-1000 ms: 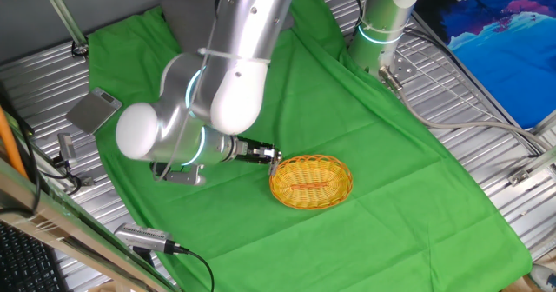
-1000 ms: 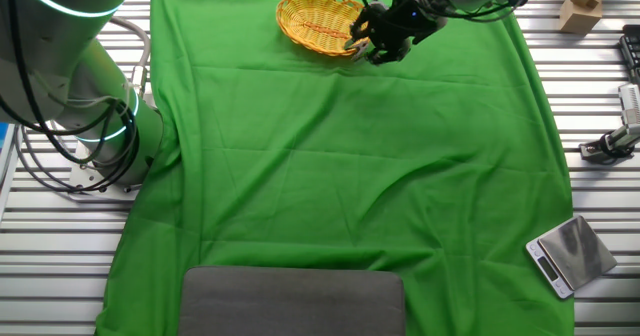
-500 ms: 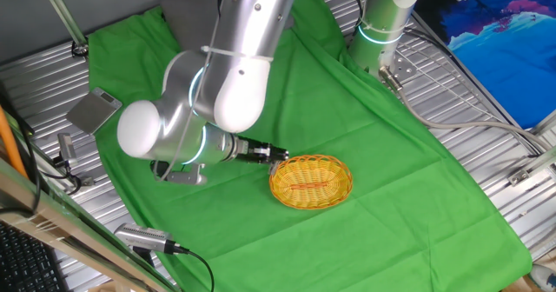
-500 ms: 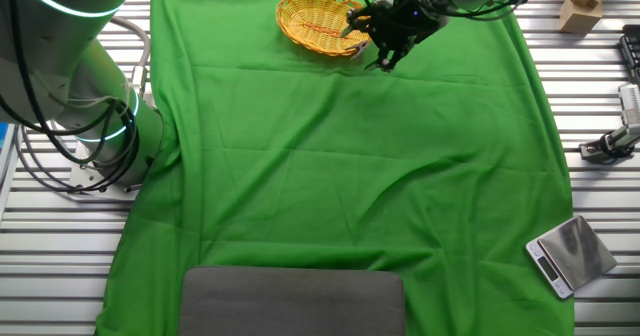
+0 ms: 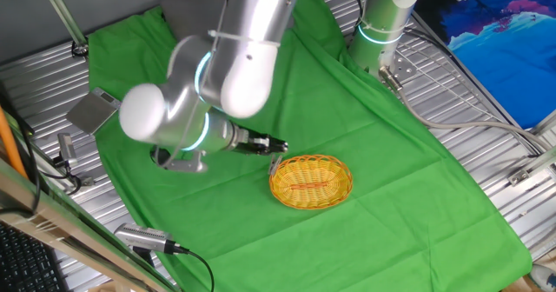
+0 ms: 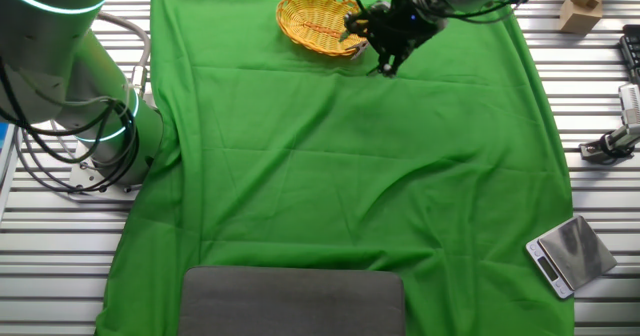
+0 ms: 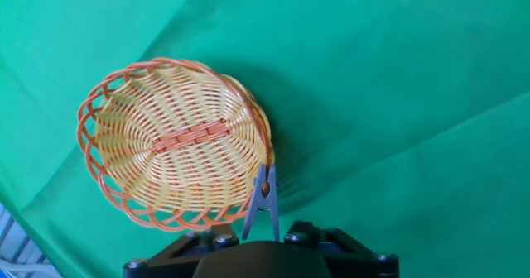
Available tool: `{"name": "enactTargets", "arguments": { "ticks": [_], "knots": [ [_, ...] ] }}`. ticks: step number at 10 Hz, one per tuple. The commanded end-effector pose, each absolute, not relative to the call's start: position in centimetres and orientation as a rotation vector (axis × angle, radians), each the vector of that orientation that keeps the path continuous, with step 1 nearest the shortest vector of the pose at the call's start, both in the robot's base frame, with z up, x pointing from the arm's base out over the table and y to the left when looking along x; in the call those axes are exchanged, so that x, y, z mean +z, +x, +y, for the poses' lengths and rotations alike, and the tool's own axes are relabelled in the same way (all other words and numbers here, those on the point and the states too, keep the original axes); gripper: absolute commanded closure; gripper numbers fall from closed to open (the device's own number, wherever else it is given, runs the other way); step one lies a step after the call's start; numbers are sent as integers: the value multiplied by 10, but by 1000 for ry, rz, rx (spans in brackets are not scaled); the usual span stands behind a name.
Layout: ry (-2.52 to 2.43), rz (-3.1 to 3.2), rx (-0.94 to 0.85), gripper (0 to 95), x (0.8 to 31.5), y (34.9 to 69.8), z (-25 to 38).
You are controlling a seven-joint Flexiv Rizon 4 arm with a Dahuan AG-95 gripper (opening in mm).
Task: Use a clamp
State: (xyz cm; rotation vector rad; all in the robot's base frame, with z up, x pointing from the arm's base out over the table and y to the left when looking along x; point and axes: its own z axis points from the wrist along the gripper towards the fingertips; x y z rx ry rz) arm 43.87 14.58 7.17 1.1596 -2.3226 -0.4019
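The clamp (image 7: 263, 199), a small grey-blue clothespin clip, is pinched on the near rim of the oval wicker basket (image 7: 86, 122). Its two prongs point back at my gripper (image 7: 261, 233). The black fingers stand either side of the prongs with a gap, so the gripper is open and holds nothing. In one fixed view the gripper (image 5: 277, 145) sits just left of and above the basket (image 5: 347, 188), and the clamp (image 5: 274, 164) sticks out from the rim. In the other fixed view the gripper (image 6: 385, 51) is right of the basket (image 6: 292, 4).
A green cloth (image 6: 340, 176) covers the table. A dark grey mat (image 6: 292, 301) lies at one end. A small scale (image 6: 568, 254) sits partly on the cloth's edge, partly over the metal slats. A second robot base (image 5: 382, 31) stands at the table's far side.
The gripper has drawn back and up from the basket rim. The clamp stays clipped on the rim, and the basket has not moved.
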Motion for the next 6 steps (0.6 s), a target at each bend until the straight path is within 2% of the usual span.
{"name": "enactTargets", "arguments": {
  "ticks": [1, 2, 3, 4, 5, 6],
  "knots": [
    [1213, -2321, -405, 380, 69, 451, 126],
    [1229, -2318, -407, 380, 69, 458, 116],
    [1239, -2315, -404, 570, 69, 463, 107],
    [1263, -2306, -405, 570, 69, 468, 96],
    [1277, -2302, -401, 760, 69, 471, 88],
    [1295, -2302, -396, 760, 68, 473, 81]
  ]
}}
